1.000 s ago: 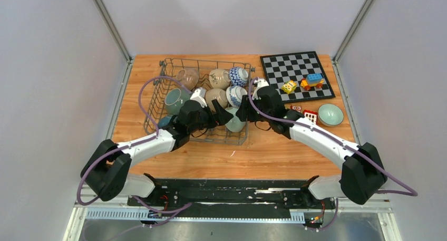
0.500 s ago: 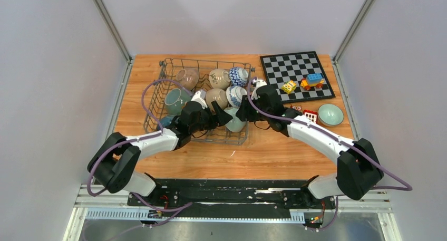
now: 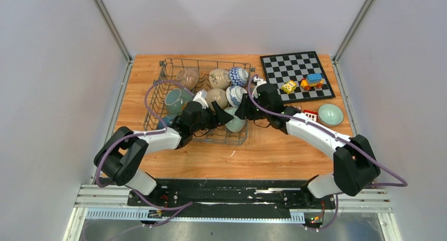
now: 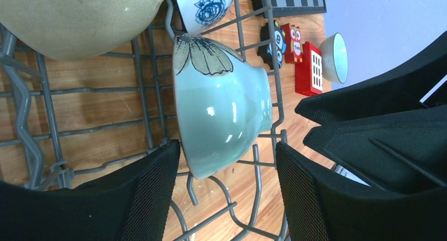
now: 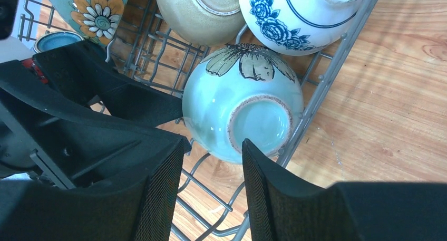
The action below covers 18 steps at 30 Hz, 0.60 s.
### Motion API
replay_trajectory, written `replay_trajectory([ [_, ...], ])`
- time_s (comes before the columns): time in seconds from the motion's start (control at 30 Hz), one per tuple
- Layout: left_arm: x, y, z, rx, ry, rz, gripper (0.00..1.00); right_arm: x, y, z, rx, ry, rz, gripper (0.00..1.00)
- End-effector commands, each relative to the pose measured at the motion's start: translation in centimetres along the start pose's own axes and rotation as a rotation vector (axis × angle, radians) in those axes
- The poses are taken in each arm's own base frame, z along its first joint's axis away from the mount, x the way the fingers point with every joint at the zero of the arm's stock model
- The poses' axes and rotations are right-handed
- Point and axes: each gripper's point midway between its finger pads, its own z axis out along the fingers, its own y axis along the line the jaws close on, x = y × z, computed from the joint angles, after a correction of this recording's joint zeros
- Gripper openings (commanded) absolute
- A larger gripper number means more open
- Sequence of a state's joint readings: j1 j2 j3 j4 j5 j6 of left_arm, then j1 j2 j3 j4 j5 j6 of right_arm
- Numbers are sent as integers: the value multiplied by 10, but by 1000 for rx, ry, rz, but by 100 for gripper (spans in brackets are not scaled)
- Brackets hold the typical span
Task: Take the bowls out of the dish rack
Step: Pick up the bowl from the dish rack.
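- Pale grey walls [image 3: 52,67] on three sides, plain, evenly lit.
- Metal posts [image 3: 109,22] in the far corners.
- Wooden worktop [image 3: 263,156], orange-brown grain.

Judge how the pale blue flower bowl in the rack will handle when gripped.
Glossy highlights on the bowl suggest a slippery glaze. It looks ceramic, so probably stiff and chippable. Lying on its rounded side on the rack wires, it may roll when nudged.
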<state>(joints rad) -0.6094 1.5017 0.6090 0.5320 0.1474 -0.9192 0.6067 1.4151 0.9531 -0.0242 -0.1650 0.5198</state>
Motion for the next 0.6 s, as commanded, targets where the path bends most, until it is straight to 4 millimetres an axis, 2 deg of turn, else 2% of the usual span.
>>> replay_trajectory([
  [0.0, 3, 3, 4, 27, 1, -20, 68, -9, 0, 3, -11, -12, 41, 50],
  [0.27, 4, -1, 8, 59, 6, -33, 61, -3, -2, 9, -21, 21, 73, 51],
  [0.43, 5, -9, 10, 100, 14, -34, 59, 2, -8, 13, -16, 42, 103, 50],
  [0.57, 5, -16, 12, 133, 21, -35, 57, -2, -8, 17, -34, 30, 124, 49],
])
